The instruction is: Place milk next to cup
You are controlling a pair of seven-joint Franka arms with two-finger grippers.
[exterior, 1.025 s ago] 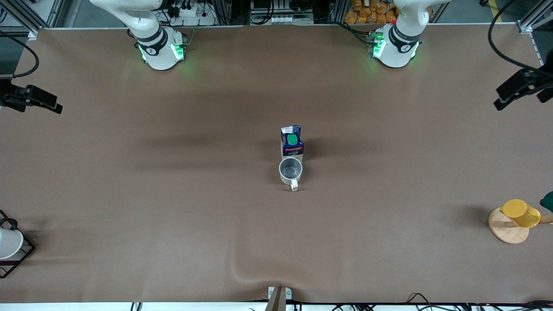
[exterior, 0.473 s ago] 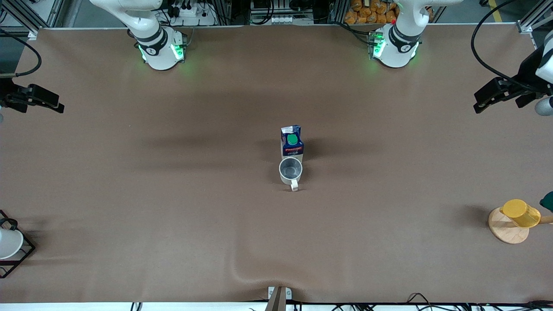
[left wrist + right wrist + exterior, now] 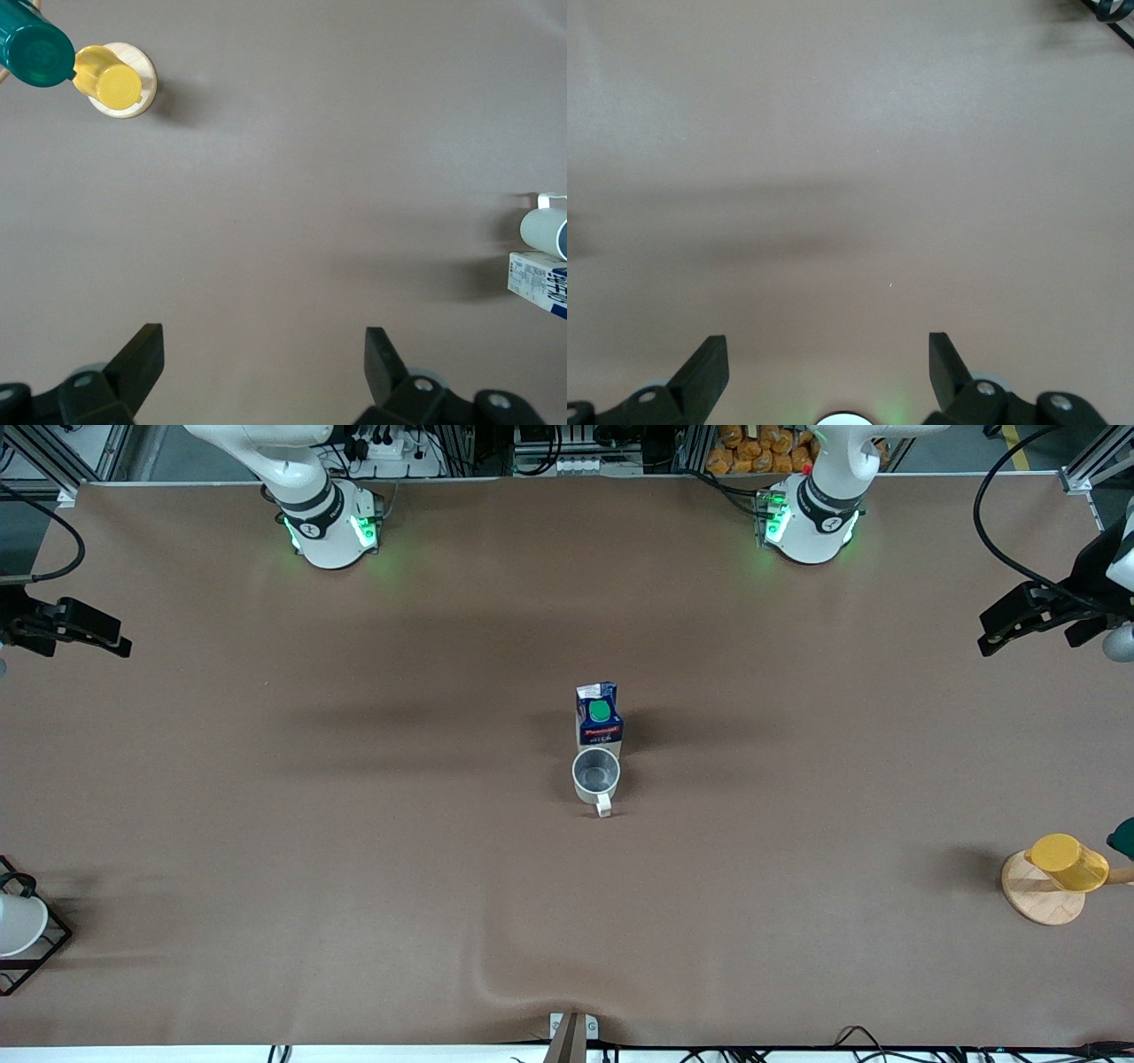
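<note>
Since the earlier frame we record one change only: the left gripper (image 3: 1019, 624), at the right edge of the frame, has shifted slightly back toward that edge; nothing on the table has moved.

Item, lower left corner of the frame: white cup in a black wire rack (image 3: 19, 926), partly cut off.

Item, lower right of the frame: yellow cup on a round wooden disc (image 3: 1059, 872), with a dark green object (image 3: 1123, 837) at the edge beside it.

Item, centre of the frame: light grey-white mug with grey inside and small handle (image 3: 596, 775), upright, handle turned toward the front camera.

Item, just above it in the frame: small dark blue gable-top milk carton with green round cap and red label (image 3: 599, 716), upright, touching or just beside the mug, farther from the front camera.

Item, left edge of the frame: right gripper (image 3: 84, 633), over the table margin, fingers spread, empty. We note the left gripper likewise spread and empty; both arms wait.

Judgement: we take the placing as already done. No further grasp seems called for; the next move is only to keep both arms clear.
</note>
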